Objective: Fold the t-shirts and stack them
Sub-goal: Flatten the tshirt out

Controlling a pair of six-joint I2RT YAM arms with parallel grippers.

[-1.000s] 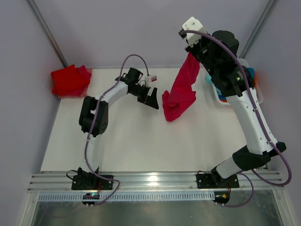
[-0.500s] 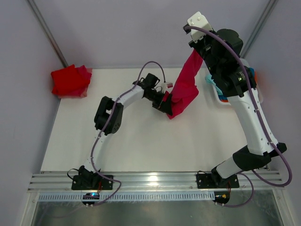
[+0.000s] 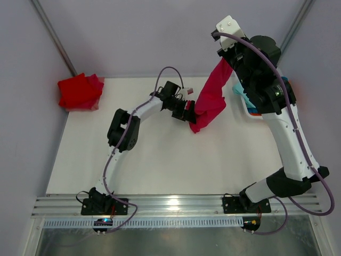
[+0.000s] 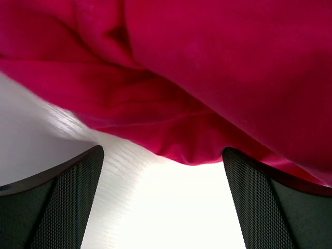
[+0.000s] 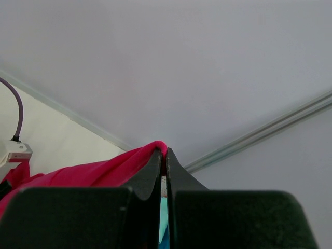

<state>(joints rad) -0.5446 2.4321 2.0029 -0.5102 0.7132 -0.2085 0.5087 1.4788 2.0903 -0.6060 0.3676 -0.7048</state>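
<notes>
Crimson t-shirt (image 3: 210, 101) hangs limp over the far right part of the table (image 3: 160, 160). The closed right jaws pinch its top edge, and its lower hem is bunched low. It looks like soft, light cloth that will sag and swing, so a second hold belongs on that hem, where the wide-open left jaws sit against it. A folded red t-shirt (image 3: 80, 92) lies at the far left corner. A white basket (image 3: 246, 111) crowds the right edge, so the middle looks best for spreading.
</notes>
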